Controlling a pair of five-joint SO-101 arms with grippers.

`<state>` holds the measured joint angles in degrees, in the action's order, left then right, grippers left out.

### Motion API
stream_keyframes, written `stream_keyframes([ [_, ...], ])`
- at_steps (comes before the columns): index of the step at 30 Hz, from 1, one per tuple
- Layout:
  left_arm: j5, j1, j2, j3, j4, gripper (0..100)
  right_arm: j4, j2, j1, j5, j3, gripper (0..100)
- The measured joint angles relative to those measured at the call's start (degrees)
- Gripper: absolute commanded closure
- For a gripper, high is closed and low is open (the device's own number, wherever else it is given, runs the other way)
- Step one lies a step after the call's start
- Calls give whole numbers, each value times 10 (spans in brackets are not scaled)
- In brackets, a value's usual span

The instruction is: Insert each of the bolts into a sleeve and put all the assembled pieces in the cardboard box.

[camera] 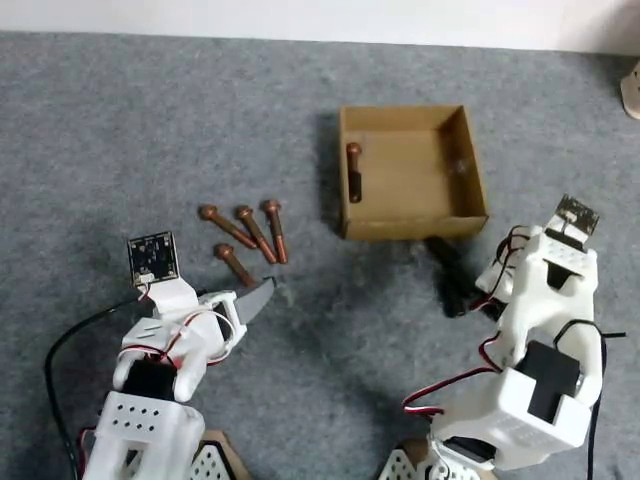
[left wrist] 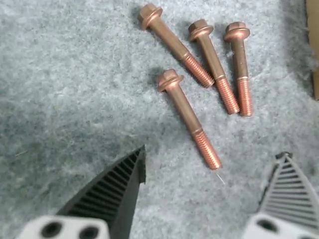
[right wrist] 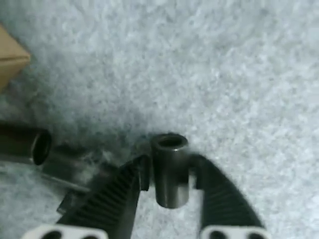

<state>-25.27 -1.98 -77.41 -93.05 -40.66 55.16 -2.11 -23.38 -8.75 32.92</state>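
Several copper bolts (left wrist: pixel 187 114) lie loose on the grey carpet, seen from above as a cluster (camera: pixel 245 235) left of the cardboard box (camera: pixel 465 160). My left gripper (left wrist: pixel 213 162) is open just short of them, with the nearest bolt's threaded tip between its fingertips; from above the left gripper (camera: pixel 252 300) sits below the cluster. A dark sleeve (right wrist: pixel 170 149) stands upright, and my right gripper (right wrist: pixel 169 174) is closing on it. The right gripper (camera: pixel 468 293) is by the box's near right corner. One bolt in a sleeve (camera: pixel 353 172) lies inside the box.
Another dark sleeve (right wrist: pixel 27 144) lies on its side next to the upright one, with more dark sleeves (camera: pixel 447 262) in front of the box. A box corner (right wrist: pixel 10 59) is close to the right gripper. Bare carpet stretches between the two arms.
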Motion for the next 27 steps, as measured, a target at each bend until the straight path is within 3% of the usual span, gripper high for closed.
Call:
stream_keyframes([
  [3,-4,0,0,4,-4,635,51,0,12,0,-1,993],
  [11,-80,0,0,100,-142,635,149,0,123,0,-1,994],
  [16,-90,0,0,106,-146,636,151,0,163,0,-1,994],
  [27,-102,0,0,116,-149,636,151,0,161,0,-1,994],
])
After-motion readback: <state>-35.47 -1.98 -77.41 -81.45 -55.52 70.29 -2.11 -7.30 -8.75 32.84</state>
